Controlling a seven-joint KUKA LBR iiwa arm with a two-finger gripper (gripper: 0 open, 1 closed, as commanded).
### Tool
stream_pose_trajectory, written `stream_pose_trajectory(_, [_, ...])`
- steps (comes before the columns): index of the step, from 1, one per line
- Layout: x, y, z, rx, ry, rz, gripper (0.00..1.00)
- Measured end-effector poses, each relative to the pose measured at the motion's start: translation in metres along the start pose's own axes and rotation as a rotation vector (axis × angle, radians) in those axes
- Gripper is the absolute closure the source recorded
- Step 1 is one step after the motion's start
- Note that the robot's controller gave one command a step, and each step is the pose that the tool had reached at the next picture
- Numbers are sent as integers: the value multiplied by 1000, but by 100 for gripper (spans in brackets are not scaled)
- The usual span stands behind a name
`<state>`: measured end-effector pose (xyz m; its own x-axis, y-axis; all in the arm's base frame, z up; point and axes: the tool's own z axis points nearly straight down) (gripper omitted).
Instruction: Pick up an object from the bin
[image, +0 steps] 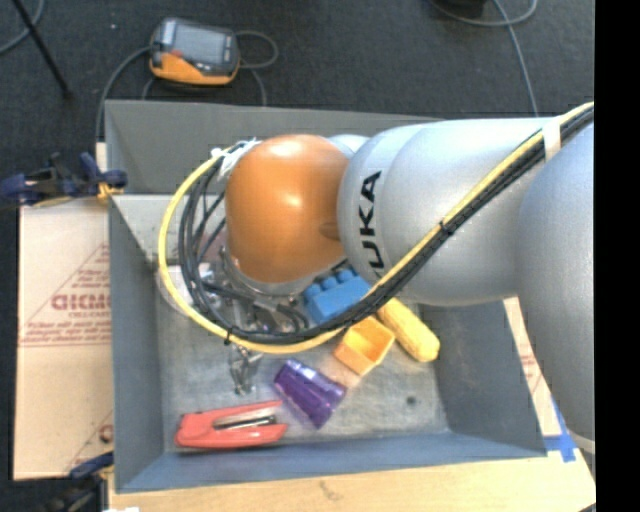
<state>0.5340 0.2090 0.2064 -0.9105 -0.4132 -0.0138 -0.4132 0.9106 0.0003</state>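
As the arm (480, 260) reaches in over the bin's right wall, its bulk covers the far half of the bin (130, 330).

Camera view.

1. Gripper (240, 372): hangs below the orange cover (285, 205) and a loop of cables (200, 215), low over bare floor toward the left side. How wide the claw stands cannot be told, and nothing is seen held in it. The low stance suits a pick not yet made.

2. Red tool (232, 428): flat and long, with a metal strip on top. It lies along the near wall toward the near left corner, just beside the gripper and nearest to it. It is the likely pick, as a judgement only; lying flat, it offers its narrow width to a grasp from above.

3. Purple piece (308, 392): ribbed, on its side, just beside the red tool's right end.

4. Orange cup (363, 345): small, squarish, tipped over, against or just beside the yellow tube (412, 330), which lies flat near the bin's middle.

5. Blue block (335, 295): studded, partly under the arm.

Placement: all items lie loose and unsorted, apparently as they fell, clustered between the middle and the near wall.

Markings: lettering (365, 228) reading "KUKA", black capitals on the arm's grey shell. No writing can be read on the binned items.
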Motion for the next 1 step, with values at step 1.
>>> stream_pose_trajectory(1, [30, 10, 48, 0, 10, -194, 0])
